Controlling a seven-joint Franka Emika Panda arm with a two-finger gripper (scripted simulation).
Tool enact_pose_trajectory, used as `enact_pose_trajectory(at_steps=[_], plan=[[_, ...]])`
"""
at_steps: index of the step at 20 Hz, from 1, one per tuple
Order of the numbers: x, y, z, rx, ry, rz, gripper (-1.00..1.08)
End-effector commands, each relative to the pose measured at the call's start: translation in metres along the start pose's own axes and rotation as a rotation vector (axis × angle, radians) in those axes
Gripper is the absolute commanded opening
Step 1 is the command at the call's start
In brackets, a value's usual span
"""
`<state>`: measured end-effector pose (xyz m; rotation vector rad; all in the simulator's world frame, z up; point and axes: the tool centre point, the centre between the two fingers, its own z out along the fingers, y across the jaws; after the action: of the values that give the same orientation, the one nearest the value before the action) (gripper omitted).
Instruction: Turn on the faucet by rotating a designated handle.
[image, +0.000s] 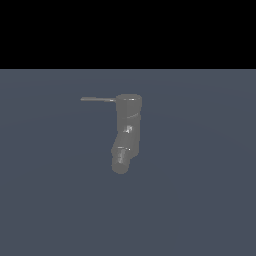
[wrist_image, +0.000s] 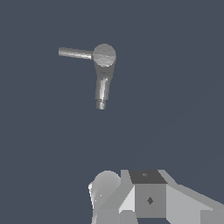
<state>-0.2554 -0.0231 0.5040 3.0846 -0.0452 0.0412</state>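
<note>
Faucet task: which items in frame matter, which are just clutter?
Job:
faucet
handle, thin rod sticking out from the faucet's top

Lying about:
nothing else visible except the plain floor and the gripper at the bottom of the wrist view

The faucet (image: 127, 131) looks like dull grey metal, smooth, with small bright glints on its bent spout. Its handle (image: 97, 99) is the same satin grey metal. The surface (image: 200, 200) is flat, matt slate-blue, without texture.
</note>
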Motion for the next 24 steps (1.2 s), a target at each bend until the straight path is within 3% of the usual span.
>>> enact_pose_trajectory(at_steps=[1, 12, 24], plan=[[0.0, 0.0, 0.0, 0.0, 0.0, 0.0, -1.0], [0.003, -0.014, 0.011, 0.001, -0.003, 0.063, -1.0], [0.019, -0.057, 0.049, 0.004, -0.012, 0.271, -1.0]])
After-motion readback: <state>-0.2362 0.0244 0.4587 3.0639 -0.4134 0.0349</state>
